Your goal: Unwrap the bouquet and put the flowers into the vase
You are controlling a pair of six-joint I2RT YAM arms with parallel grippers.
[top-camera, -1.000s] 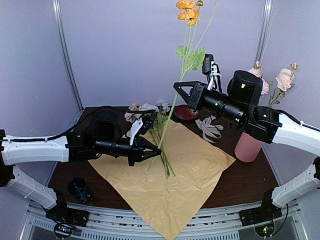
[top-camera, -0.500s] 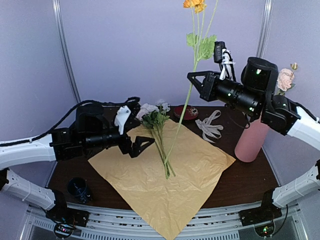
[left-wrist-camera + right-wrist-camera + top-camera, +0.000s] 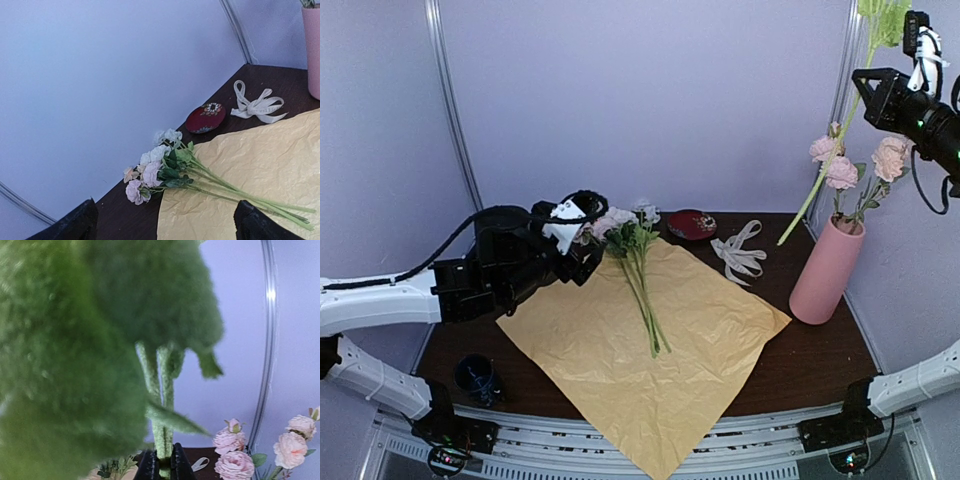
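Observation:
The bouquet lies unwrapped: its tan paper (image 3: 650,350) is spread flat on the table, and a few flowers (image 3: 632,245) with pink and white blooms lie across it. My left gripper (image 3: 588,250) hovers open just left of those blooms, holding nothing. In the left wrist view its dark fingertips (image 3: 75,225) frame the flowers (image 3: 160,170). High at the right, my right gripper (image 3: 865,78) is shut on a long green flower stem (image 3: 820,180), which hangs slanting beside the pink vase (image 3: 825,275). Its blooms are out of view. The right wrist view shows the gripper (image 3: 162,465) pinching the stem (image 3: 161,390).
Pink flowers (image 3: 840,170) stand in the vase. A cream ribbon (image 3: 740,255) lies between paper and vase. A dark red dish (image 3: 692,224) sits at the back and a small blue cup (image 3: 477,375) at the front left. Purple walls close in.
My left gripper opened, let go of the stems and drew back to the left. My right arm lifted its stem up and to the right, clear of the paper and beside the vase.

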